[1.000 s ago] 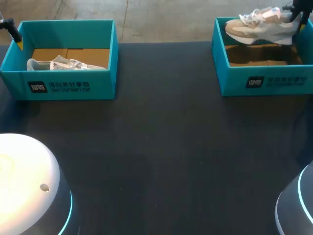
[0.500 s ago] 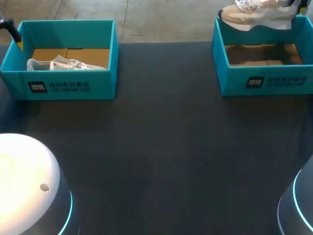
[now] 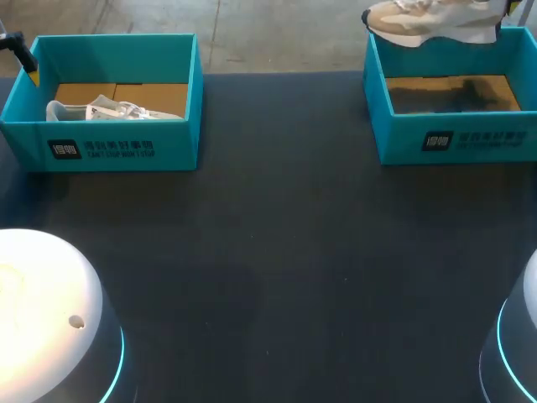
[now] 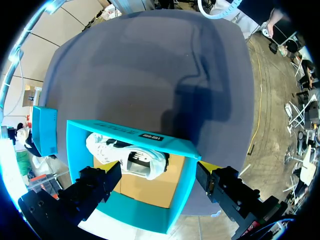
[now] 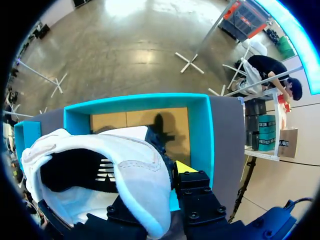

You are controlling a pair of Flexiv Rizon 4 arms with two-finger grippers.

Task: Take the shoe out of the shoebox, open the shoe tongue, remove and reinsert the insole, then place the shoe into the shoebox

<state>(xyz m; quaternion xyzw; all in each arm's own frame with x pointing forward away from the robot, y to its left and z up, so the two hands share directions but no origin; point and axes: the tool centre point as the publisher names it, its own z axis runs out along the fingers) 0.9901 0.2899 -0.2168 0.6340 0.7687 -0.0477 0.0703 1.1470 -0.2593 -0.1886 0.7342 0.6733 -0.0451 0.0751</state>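
A beige and white shoe [image 3: 428, 20] hangs above the far wall of the right teal shoebox [image 3: 453, 134], whose cardboard floor is bare. My right gripper [image 5: 150, 192] is shut on the shoe's heel collar [image 5: 125, 170]; one yellow tip [image 5: 183, 167] shows beside it and the other finger is hidden by the shoe. In the left teal shoebox [image 3: 109, 143] lies a white shoe [image 3: 109, 110] on its side. Above that box [image 4: 135, 140] my left gripper [image 4: 157, 182] stands open, its fingers [image 4: 95, 185] on either side of the white shoe [image 4: 127, 157] without touching it.
The two boxes stand at the table's far left and far right corners. Dark tabletop [image 3: 277, 252] stretches between and in front of them. My arms' rounded bases [image 3: 42, 319] fill the near corners.
My right gripper has lifted the beige shoe out of the right box, upward and a little to the left. The left arm and the white shoe have not moved.
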